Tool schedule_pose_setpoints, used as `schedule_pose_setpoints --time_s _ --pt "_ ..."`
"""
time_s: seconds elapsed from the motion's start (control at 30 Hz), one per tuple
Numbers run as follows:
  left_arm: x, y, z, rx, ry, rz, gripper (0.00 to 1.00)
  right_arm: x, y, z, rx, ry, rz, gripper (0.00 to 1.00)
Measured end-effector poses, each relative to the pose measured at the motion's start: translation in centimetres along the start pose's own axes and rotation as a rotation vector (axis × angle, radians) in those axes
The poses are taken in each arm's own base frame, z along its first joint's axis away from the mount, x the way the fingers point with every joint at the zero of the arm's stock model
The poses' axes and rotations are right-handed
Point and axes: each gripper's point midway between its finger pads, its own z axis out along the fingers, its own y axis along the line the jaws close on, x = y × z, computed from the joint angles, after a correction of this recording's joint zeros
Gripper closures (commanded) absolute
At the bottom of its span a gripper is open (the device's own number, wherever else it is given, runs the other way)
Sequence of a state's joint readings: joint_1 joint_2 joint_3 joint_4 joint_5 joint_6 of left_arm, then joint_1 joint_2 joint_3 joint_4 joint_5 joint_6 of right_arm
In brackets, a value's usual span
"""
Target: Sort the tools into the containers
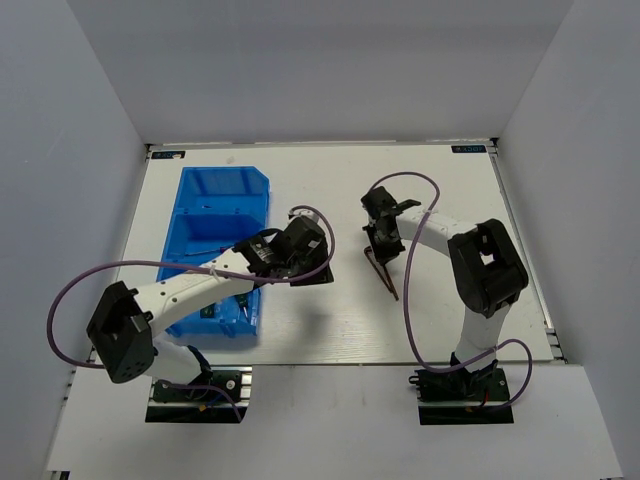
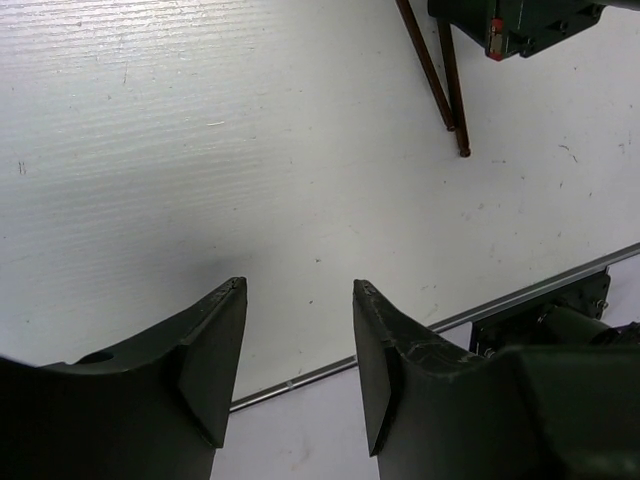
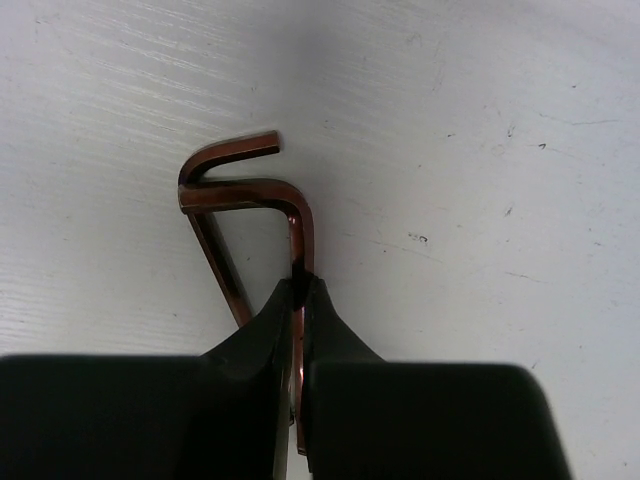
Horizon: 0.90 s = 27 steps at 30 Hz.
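Note:
Two dark-red L-shaped hex keys (image 1: 383, 271) lie on the white table at the centre right. My right gripper (image 3: 300, 285) is shut on the long shaft of one hex key (image 3: 297, 222). The second hex key (image 3: 215, 245) lies just left of it on the table, and their bent ends overlap. In the top view the right gripper (image 1: 383, 240) stands over the keys' far ends. My left gripper (image 2: 298, 290) is open and empty above bare table, right of the blue three-compartment bin (image 1: 218, 245). Both keys' long ends (image 2: 440, 75) show in the left wrist view. Small tools (image 1: 240, 305) lie in the bin's near compartment.
The white table (image 1: 330, 180) is walled by grey panels on three sides. The left arm's cable (image 1: 120, 270) loops over the bin. The right arm's base (image 2: 545, 320) shows at the left wrist view's lower right edge.

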State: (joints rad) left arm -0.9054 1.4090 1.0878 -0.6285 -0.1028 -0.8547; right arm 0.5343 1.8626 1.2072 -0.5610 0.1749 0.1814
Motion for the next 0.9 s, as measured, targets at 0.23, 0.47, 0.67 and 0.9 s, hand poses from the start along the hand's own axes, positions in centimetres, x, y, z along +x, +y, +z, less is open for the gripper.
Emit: schedule_pose_setpoints --time_s 0.23,0.47,0.67,0.9 --pt "-0.5 -0.4 -0.5 0.021 -0.022 -0.001 0.43 -0.3 0.8 -0.4 -0.097 0.011 -0.007 1.00" --pt "-2.5 -1.6 -3.2 0.106 -0.126 0.017 0.43 -7.3 5.2 -5.9 -0.375 -0.147 -0.093 1.00" --pt "-5.4 -2.7 -7.9 0.199 -0.290 0.026 0.44 -17.2 10.0 -14.4 -0.638 -0.429 -0.155 1.00" --pt "-9.2 -3.6 -14.8 0.286 -0.505 0.054 0.44 -25.8 17.6 -14.1 -0.947 -0.613 -0.241 1.00"
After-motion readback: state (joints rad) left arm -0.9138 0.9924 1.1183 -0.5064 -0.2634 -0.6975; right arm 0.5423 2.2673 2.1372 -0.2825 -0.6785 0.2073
